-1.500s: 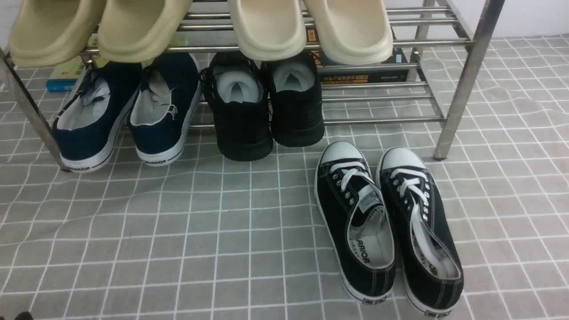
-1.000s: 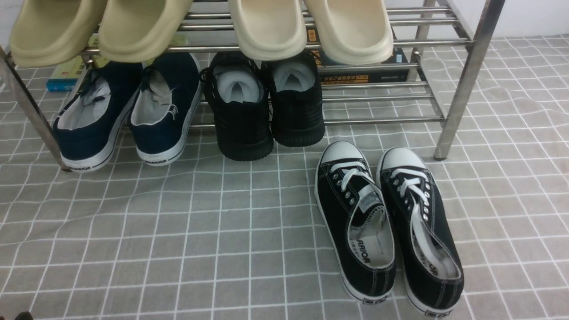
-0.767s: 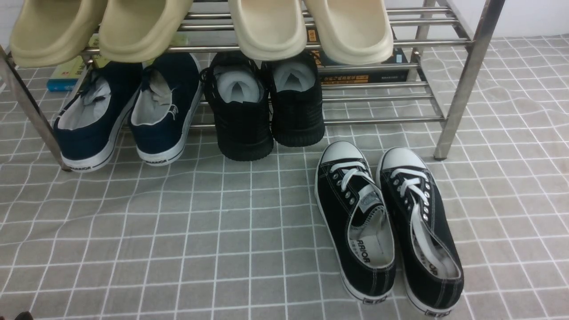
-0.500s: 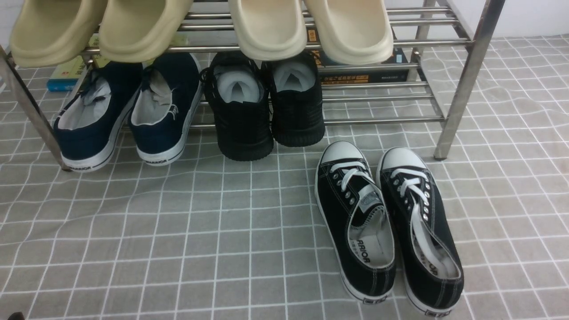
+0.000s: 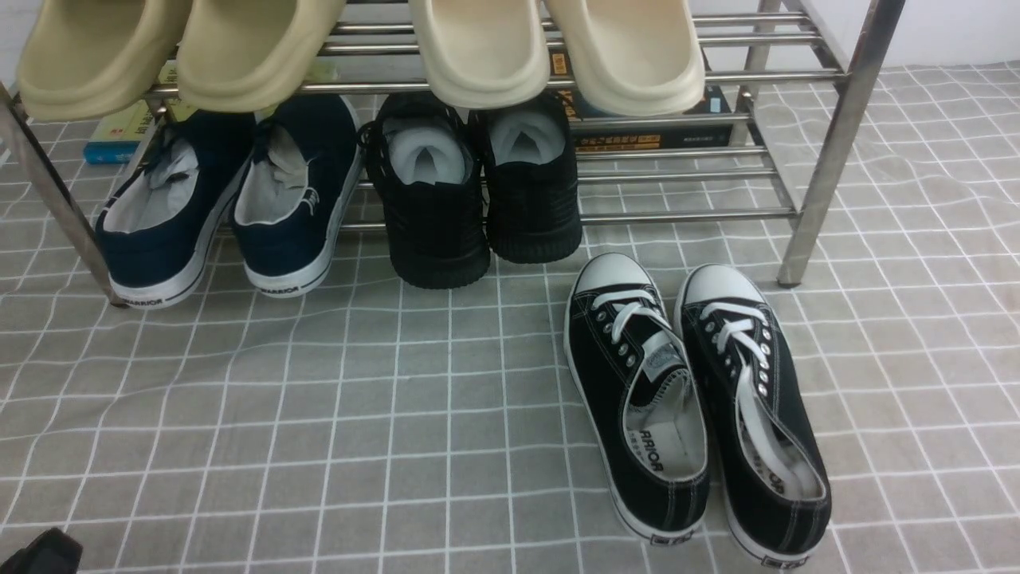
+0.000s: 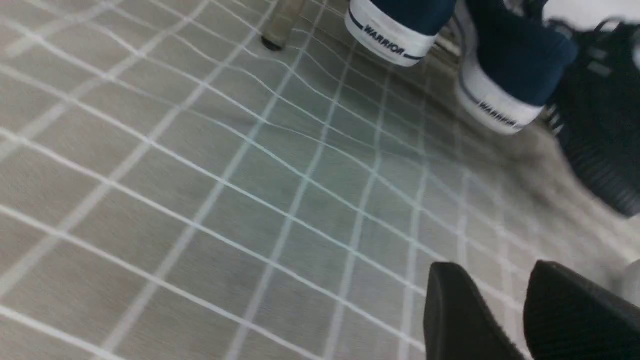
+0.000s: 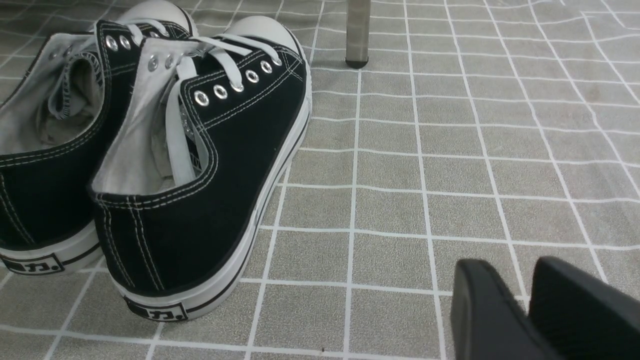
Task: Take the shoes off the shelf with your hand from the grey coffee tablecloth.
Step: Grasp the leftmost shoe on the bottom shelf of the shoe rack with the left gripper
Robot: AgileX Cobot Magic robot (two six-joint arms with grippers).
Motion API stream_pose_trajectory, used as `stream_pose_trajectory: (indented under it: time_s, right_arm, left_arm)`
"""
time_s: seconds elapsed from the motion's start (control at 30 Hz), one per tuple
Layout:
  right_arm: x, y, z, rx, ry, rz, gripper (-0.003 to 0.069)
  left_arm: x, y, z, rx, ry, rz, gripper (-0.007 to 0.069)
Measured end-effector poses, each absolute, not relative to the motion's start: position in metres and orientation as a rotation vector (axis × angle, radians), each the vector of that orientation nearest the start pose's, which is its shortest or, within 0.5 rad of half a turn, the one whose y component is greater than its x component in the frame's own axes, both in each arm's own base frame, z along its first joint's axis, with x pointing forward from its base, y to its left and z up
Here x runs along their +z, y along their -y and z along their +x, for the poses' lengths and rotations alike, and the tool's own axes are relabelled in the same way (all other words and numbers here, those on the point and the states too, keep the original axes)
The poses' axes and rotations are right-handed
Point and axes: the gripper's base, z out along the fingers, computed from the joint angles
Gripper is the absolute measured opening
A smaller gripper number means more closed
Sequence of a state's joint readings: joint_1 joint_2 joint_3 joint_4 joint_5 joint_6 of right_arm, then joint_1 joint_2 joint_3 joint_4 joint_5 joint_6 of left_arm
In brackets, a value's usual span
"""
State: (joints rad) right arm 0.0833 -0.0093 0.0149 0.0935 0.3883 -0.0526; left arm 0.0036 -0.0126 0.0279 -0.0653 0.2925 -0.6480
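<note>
The navy blue shoes [image 5: 171, 215] stand side by side at the left end of the steel shelf's [image 5: 685, 215] lower tier, heels towards me, white soles over the grey grid tablecloth [image 5: 398, 399]. Their lettered heels show in the left wrist view [image 6: 390, 35]. My left gripper [image 6: 487, 267] hangs low over the cloth, well short of the heels, jaws slightly apart and empty; it shows as a black corner in the front view [image 5: 40, 552]. My right gripper [image 7: 500, 265] is slightly open and empty over the cloth, beside the lace-up sneakers; it is out of the front view.
Black-and-white lace-up sneakers [image 5: 693, 399] lie on the cloth in front of the shelf's right half. All-black mesh sneakers [image 5: 478, 191] stand next to the navy pair. Beige slippers [image 5: 255, 48] overhang the upper tier. Books [image 5: 653, 131] lie behind. A shelf leg [image 5: 56, 207] stands beside the left navy shoe.
My left gripper has come further into the front view at the bottom left corner. The shoes and the shelf have not moved.
</note>
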Motion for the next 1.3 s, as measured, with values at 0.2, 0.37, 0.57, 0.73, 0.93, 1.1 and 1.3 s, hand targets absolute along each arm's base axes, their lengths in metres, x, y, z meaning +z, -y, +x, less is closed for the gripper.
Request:
stream_pose_trajectory:
  time_s: [0.2,0.37,0.57,0.73,0.93,1.1,1.3]
  right_arm:
    - [0.174,-0.008,0.052,0.113,-1.876,-0.071,0.0181]
    - [0.174,-0.008,0.052,0.113,-1.876,-0.071,0.0187]
    - [0.174,-0.008,0.052,0.113,-1.876,-0.071,0.0197]
    - [0.174,-0.008,0.052,0.113,-1.876,-0.071,0.0206]
    - [0.174,-0.008,0.052,0.113,-1.876,-0.071,0.0212]
    - [0.174,-0.008,0.052,0.113,-1.876,-0.071,0.0217]
    - [0.174,-0.008,0.052,0.114,-1.876,-0.071,0.0225]
  left_arm:
    - [0.182,0.004,0.055,-0.751,-1.605,-0.824,0.0239]
    - [0.189,0.003,0.056,-0.766,-1.527,-0.797,0.0239]
    - [0.205,-0.001,0.056,-0.794,-1.347,-0.737,0.0239]
    - [0.226,-0.004,0.053,-0.817,-1.161,-0.673,0.0219]
    - [0.268,0.0,0.055,-0.693,-1.339,-0.597,0.009]
    - [0.275,0.004,0.083,-0.455,-1.975,-0.638,0.0001]
    - [0.28,-0.004,0.128,-0.199,-2.368,-0.71,0.0001]
